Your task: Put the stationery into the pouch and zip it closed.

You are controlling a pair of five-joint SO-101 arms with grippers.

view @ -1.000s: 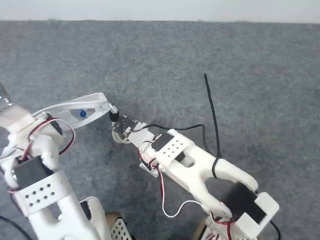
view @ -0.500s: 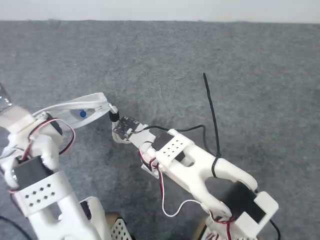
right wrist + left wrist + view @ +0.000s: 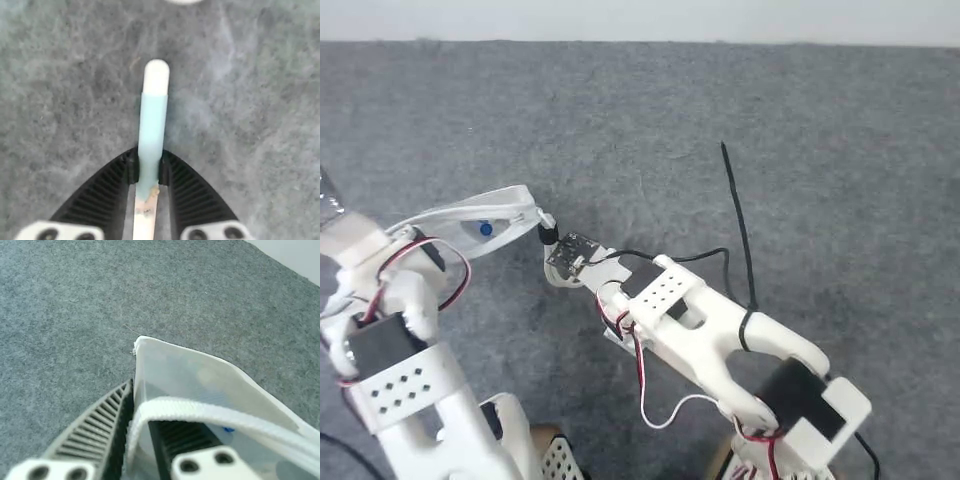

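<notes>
Translucent white plastic is forming the pouch, and we are gripping one end of it in the left gripper, whose ribbed jaws are clamped on the pouch wall just below the zipper band. In the high view the pouch is hanging clear of the grey carpet, stretching from the left arm toward the middle of the table, and a small blue item is showing through its side. We are pinching a pale blue pen in the right gripper, with the jaws closed on the rear part of the barrel. The pen's long axis is running straight out ahead of the jaws, white cap leading, low over the carpet. The free end of the pouch is hanging in the air, well away from that cap, so the right arm has to lift the pen for the insertion. We are judging that the coming move calls for lining the cap up with the pouch mouth; how wide the mouth is gaping we cannot tell
</notes>
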